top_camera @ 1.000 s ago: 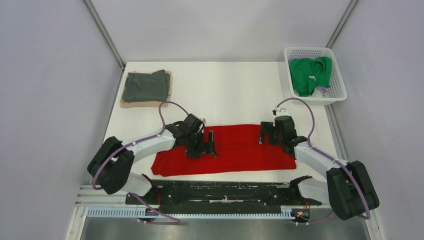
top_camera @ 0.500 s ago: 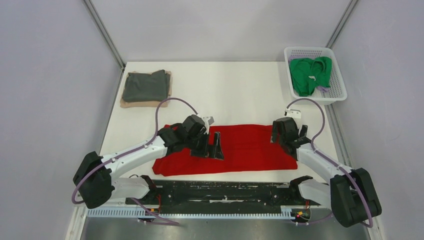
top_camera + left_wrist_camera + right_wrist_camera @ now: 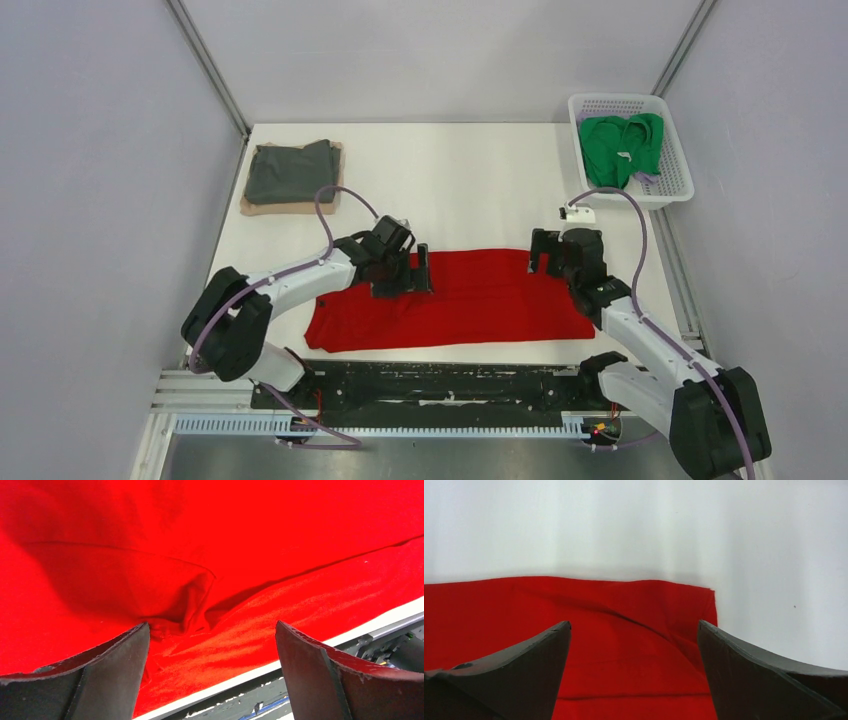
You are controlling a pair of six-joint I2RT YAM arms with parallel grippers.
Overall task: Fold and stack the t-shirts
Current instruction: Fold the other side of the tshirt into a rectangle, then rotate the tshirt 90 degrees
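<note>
Grey t-shirt (image 3: 290,172) lies stacked on tan t-shirt (image 3: 262,208) at ten o'clock. Left end effector (image 3: 408,280) and right end effector (image 3: 546,262), both released, hover over the half-folded red t-shirt (image 3: 470,300). Green t-shirt (image 3: 620,145) waits unfolded at one o'clock.

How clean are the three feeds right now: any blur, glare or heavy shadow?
Top external: sharp, evenly lit. Left wrist: red t-shirt oversaturated, folds shadowed dark. Right wrist: white table soft and washed out, faint shadow along the shirt's far edge.
</note>
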